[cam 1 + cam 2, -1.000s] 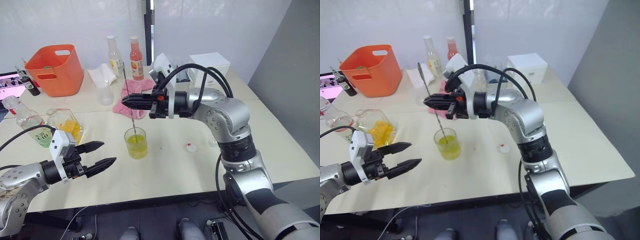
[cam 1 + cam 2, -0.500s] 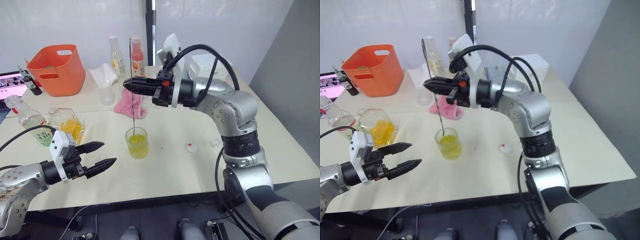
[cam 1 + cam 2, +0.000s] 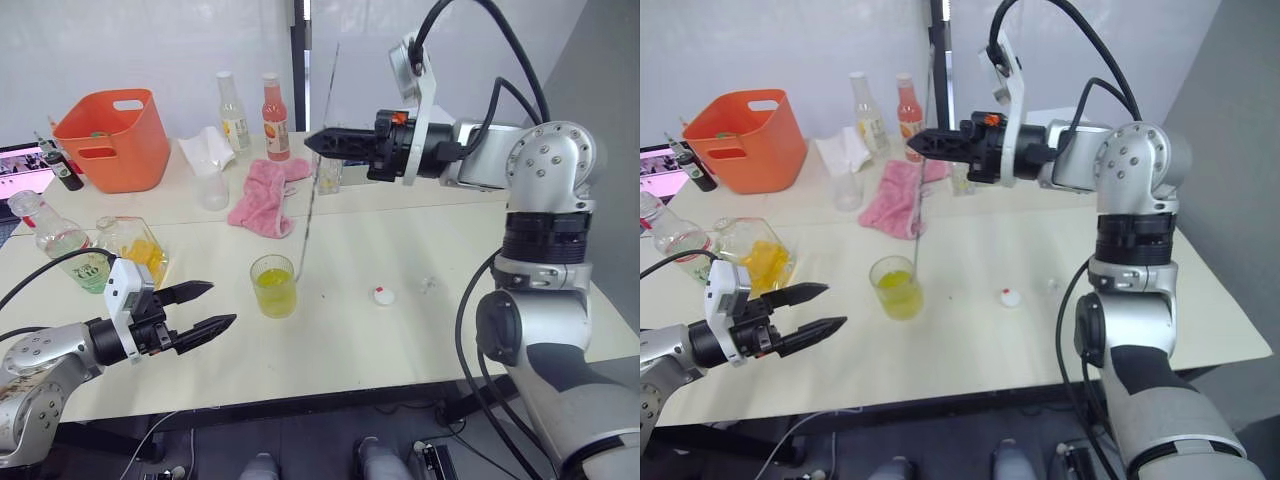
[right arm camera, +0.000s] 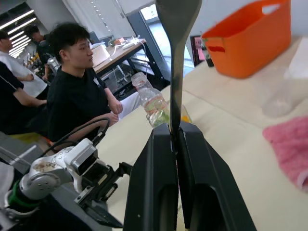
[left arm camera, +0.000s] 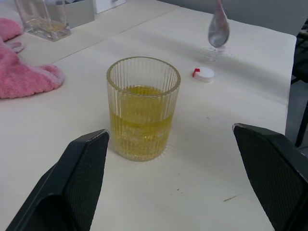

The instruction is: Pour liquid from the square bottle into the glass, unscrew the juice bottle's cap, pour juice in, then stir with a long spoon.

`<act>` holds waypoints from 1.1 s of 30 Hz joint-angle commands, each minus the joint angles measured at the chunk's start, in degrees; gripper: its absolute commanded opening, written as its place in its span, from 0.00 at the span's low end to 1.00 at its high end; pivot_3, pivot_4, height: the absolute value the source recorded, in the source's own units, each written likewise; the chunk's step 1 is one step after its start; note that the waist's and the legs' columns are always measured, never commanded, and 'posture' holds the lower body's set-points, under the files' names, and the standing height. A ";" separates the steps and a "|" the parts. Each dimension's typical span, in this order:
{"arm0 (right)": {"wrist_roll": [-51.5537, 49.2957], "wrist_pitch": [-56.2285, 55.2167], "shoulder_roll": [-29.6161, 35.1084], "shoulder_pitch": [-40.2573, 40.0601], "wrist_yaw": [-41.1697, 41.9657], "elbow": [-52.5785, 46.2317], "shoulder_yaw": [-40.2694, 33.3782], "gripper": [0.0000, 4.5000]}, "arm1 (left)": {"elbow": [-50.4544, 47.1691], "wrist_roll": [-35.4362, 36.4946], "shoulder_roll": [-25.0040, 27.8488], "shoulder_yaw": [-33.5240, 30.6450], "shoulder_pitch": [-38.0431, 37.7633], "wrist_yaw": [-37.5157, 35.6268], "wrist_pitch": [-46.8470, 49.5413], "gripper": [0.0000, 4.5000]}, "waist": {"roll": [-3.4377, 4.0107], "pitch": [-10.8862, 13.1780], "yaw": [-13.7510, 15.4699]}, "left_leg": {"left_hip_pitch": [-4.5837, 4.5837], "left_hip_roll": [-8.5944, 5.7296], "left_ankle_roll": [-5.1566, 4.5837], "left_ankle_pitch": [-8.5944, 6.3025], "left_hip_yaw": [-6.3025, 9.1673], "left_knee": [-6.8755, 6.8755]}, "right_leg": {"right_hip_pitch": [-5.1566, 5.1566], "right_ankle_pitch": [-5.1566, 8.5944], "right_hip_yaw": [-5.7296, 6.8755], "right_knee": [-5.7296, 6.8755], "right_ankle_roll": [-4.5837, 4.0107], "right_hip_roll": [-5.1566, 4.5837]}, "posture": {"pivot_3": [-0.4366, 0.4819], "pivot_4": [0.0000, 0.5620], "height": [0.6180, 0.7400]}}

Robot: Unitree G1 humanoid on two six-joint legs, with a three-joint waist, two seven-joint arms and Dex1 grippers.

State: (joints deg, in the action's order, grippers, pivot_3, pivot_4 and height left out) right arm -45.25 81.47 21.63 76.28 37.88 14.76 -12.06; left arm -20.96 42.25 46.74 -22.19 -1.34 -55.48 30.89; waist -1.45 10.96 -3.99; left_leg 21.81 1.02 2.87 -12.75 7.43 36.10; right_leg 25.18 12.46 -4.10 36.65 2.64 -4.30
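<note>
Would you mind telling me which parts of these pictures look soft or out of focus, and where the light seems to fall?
Left wrist view: the glass is sharp, while the long spoon bowl above the cap is blurred. Right wrist view: the right pincer and spoon stem, closest to the lens, look sharp; the orange bin behind is softer. Left eye view: even light, with only faint shadows on the table.
</note>
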 commanded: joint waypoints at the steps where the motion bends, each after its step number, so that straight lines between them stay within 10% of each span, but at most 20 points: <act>1: -1.39 7.55 3.02 -2.11 -0.02 -3.83 2.85 0.00 | 0.11 -0.92 0.24 0.33 0.27 -1.88 -2.34 0.96 | 0.00 0.00 -0.04 | 0.00 0.00 0.00 0.00 0.00 -0.01 | 0.00 0.01 0.00 0.00 -0.01 0.00 | 0.48 0.27 0.99; 17: 16.28 -5.12 1.15 -11.18 -3.27 4.40 26.61 0.00 | 1.13 -3.07 -0.78 1.94 -0.83 -9.73 -10.82 0.96 | 0.01 0.00 -0.05 | 0.04 0.00 0.00 0.00 -0.01 0.06 | 0.00 0.02 -0.01 -0.02 0.02 -0.01 | 0.48 0.27 0.99; 33: 27.02 -17.05 -3.77 -16.84 -5.55 14.95 26.77 0.00 | 1.26 -2.37 0.58 1.54 0.00 -10.18 -8.26 0.96 | -0.01 -0.01 -0.03 | -0.07 -0.04 0.00 0.00 0.02 0.15 | -0.14 0.02 -0.01 0.02 0.07 -0.02 | 0.48 0.27 0.99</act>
State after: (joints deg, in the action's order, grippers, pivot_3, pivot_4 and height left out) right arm -20.91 66.21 17.65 60.13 34.40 29.59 15.25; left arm -19.21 38.61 46.61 -19.71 -2.10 -65.48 22.58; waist -1.46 10.95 -4.02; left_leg 21.71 0.98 2.87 -12.75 7.45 36.27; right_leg 25.01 12.49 -4.11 36.66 2.74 -4.32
